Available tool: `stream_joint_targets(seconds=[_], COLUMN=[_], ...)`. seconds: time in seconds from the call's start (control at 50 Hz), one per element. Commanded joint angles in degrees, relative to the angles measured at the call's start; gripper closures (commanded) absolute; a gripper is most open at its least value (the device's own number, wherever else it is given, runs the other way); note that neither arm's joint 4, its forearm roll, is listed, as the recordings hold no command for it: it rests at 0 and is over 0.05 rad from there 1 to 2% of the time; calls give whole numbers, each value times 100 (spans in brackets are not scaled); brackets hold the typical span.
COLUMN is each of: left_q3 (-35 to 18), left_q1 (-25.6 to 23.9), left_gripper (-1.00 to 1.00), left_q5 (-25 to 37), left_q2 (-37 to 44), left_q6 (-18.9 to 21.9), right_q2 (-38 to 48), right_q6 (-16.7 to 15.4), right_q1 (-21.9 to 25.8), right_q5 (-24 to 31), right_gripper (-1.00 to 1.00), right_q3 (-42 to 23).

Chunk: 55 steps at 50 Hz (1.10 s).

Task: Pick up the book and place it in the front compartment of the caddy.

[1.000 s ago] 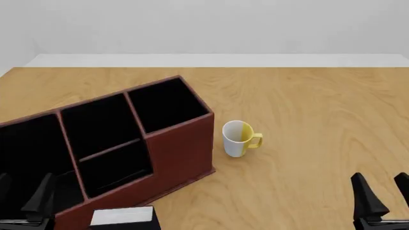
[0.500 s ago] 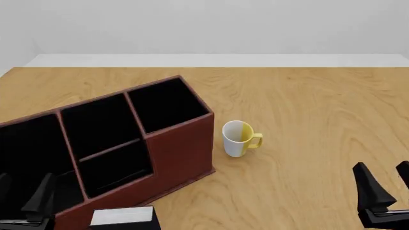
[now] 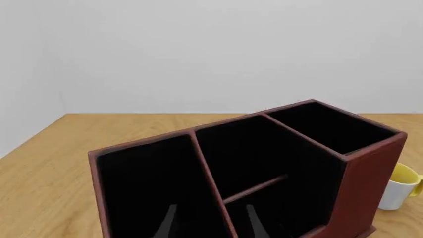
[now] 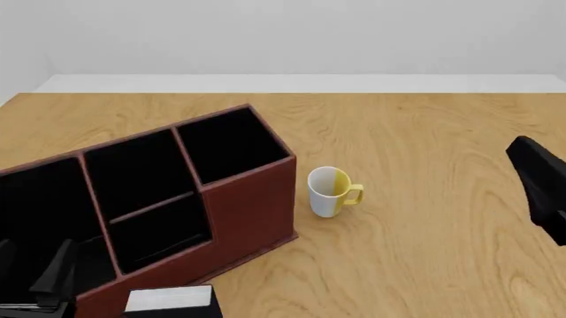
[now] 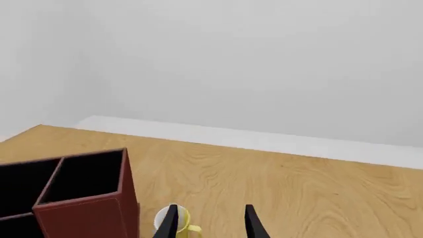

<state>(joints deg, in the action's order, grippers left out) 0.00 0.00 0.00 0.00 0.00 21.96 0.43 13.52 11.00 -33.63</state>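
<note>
The book (image 4: pixel 169 299), black with white page edges, lies at the near table edge just in front of the caddy (image 4: pixel 252 209). The caddy is a dark red-brown box with a black interior; it also shows in the left wrist view (image 3: pixel 367 173) and the right wrist view (image 5: pixel 82 210). The front compartment (image 4: pixel 164 235) of its middle section is empty and also shows in the left wrist view (image 3: pixel 271 213). My left gripper (image 4: pixel 31 271) is open and empty, low by the caddy's near left end, left of the book. My right gripper (image 5: pixel 210 223) is open and empty, raised on the right arm (image 4: pixel 539 185), facing the mug.
A white-and-yellow mug (image 4: pixel 332 191) stands upright just right of the caddy; it also shows in the right wrist view (image 5: pixel 180 222) and the left wrist view (image 3: pixel 399 191). Bare wooden table (image 4: pixel 442 132) lies beyond and to the right of the mug.
My right arm has risen from the near right corner and now sits higher at the right edge. The left gripper, book, caddy and mug have not moved.
</note>
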Motion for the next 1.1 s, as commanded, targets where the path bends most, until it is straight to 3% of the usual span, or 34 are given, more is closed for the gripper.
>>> stream_joint_targets(seconds=[0.02,0.08,0.16,0.3,0.32,0.4,0.42,0.46,0.64,0.68,0.7,0.82,0.9,0.94,1.1], left_q3=[0,0,0,0,0,0,0,0,0,0,0,0,0,0,0], left_q1=[0,0,0,0,0,0,0,0,0,0,0,0,0,0,0], left_gripper=[-100,-100,-100,-100,-100,-100,-100,-100,-100,-100,-100,-100,-100,-100,-100], left_q5=[0,0,0,0,0,0,0,0,0,0,0,0,0,0,0], left_q2=[0,0,0,0,0,0,0,0,0,0,0,0,0,0,0], left_q6=[0,0,0,0,0,0,0,0,0,0,0,0,0,0,0], right_q2=[1106,1338,1742,2416,2478,2915,2963,3143,4113,4341,4419,4810,5017,5043,5241], right_q6=[-133,-186,-483,-568,-857,-878,-1020,-887,-1359,-1185,-1395,-1655,-1538,-1658,-1655], right_q1=[897,1148,1717,2346,2521,2938,3076,3225,4104,4210,4271,4509,4678,4821,5149], right_q5=[887,1120,1614,2333,2396,2898,2969,3198,4139,4372,4425,4781,4984,5021,5209], right_gripper=[-100,-100,-100,-100,-100,-100,-100,-100,-100,-100,-100,-100,-100,-100,-100], right_q3=[-1878,-2286,-2933,-3854,-3942,-4465,-4569,-4825,-6026,-6311,-6388,-6519,-6776,-6740,-6817])
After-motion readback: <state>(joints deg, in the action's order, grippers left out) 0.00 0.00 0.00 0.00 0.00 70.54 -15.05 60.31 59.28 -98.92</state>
